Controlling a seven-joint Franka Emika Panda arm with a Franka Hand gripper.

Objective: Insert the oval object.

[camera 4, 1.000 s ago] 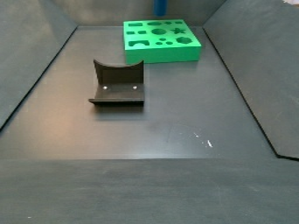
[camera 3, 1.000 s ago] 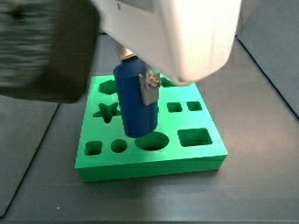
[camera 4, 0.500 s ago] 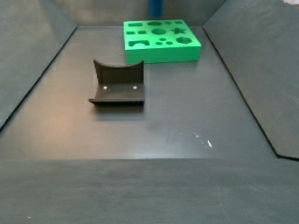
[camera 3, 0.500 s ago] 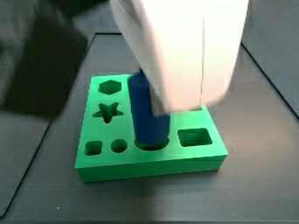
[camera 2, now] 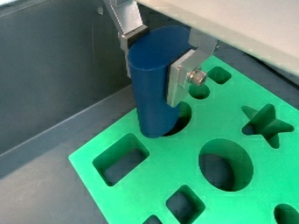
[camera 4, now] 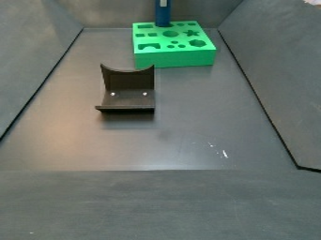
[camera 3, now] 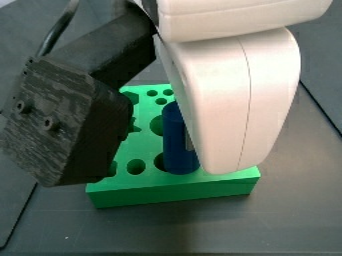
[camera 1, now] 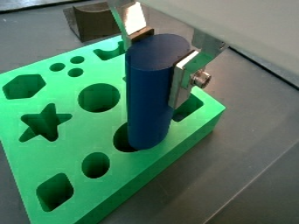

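Note:
The oval object, a smooth blue peg, stands upright between the silver fingers of my gripper, which is shut on its upper part. Both wrist views show this, and the gripper holds the peg the same way there. The peg's lower end is at the rim of an oval hole near one edge of the green block, which also shows in a wrist view. In a side view the peg rises from the block and the arm hides the gripper. In a side view only the peg's lower part shows above the block.
The green block has several other shaped holes, among them a star and a hexagon. The dark fixture stands on the floor in front of the block. The arm's body fills much of a side view.
The gripper has come down with the peg. Its lower end has gone from just over the oval hole to its rim. The peg has come further down from the far side view's top edge.

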